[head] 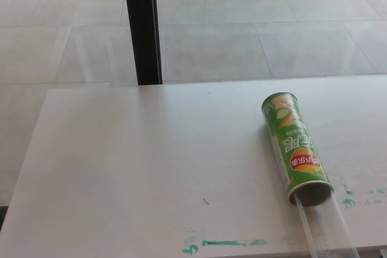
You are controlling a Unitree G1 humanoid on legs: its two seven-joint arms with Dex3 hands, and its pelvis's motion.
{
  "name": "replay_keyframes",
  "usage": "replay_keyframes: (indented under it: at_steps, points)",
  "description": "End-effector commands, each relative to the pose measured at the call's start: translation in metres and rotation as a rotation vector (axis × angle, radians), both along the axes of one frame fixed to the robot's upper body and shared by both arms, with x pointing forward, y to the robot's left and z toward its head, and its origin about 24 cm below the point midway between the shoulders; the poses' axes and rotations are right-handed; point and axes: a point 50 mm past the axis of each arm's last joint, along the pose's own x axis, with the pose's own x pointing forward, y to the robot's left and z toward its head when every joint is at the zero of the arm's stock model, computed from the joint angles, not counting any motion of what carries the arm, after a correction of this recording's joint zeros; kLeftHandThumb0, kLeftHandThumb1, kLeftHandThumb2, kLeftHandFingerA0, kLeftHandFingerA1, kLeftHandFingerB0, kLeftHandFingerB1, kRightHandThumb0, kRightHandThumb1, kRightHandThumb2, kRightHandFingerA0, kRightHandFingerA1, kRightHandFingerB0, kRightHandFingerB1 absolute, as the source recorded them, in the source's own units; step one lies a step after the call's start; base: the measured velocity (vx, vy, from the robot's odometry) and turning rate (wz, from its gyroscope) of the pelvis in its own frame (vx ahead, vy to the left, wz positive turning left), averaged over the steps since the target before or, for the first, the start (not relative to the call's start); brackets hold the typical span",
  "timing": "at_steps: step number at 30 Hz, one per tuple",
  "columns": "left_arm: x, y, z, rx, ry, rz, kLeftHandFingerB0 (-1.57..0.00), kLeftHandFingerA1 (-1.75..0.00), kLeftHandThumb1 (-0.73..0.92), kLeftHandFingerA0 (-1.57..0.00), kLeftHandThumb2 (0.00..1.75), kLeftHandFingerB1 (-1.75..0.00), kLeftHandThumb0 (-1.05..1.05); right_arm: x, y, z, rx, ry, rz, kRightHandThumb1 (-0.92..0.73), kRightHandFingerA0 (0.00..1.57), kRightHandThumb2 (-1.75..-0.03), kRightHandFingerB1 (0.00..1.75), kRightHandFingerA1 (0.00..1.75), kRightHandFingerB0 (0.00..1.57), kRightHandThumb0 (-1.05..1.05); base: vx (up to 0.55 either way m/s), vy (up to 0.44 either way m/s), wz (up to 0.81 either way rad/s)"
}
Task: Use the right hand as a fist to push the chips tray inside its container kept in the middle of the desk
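1. The push has not begun: the clear chips tray [323, 231] sticks out of the open mouth of the green container [295, 147] and runs off the picture's bottom edge.
2. The container lies on its side on the white desk [151, 161], at about four o'clock from the desk's middle, its closed end pointing to twelve o'clock and its mouth to five o'clock.
3. Neither robot hand shows, so whether their fingers are open or closed cannot be told.
4. The next move likely calls for the right hand to enter from about five o'clock as a fist, meet the tray's near end and press along the container's axis.
5. An off-axis push could roll the container.
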Motion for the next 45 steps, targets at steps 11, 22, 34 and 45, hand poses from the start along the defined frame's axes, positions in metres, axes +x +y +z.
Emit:
replay_keyframes:
  at_steps: [11,22,34,45]
  points:
    - [-0.008,0.026,0.022,-0.04,-0.102,0.182,-0.32,-0.58,0.91,-0.52,0.67,-0.45,-0.81,0.027,-0.079,0.13,-0.154,-0.78,-0.474,-0.53,1.01,-0.99,0.61,0.98,0.47,-0.76,0.0,0.0,0.0]
    - [-0.008,0.025,0.021,-0.039,-0.086,0.163,-0.28,-0.55,0.92,-0.48,0.69,-0.42,-0.79,0.07,-0.02,0.249,-0.37,-1.079,0.012,-0.56,0.75,-0.98,0.52,0.89,0.44,-0.79,0.0,0.0,0.0]
    - [-0.008,0.026,0.021,-0.036,-0.095,0.189,-0.31,-0.56,0.9,-0.47,0.67,-0.44,-0.82,0.074,0.091,0.258,-0.377,-1.061,0.584,-0.81,0.68,-0.65,0.42,1.18,0.38,-0.61,0.0,0.0,0.0]
    - [-0.013,0.027,0.022,-0.016,-0.023,0.127,-0.36,-0.54,0.92,-0.5,0.68,-0.45,-0.8,0.033,0.138,0.217,-0.434,-0.756,1.206,-0.77,0.78,-0.64,0.47,1.28,0.39,-0.53,0.0,0.0,0.0]
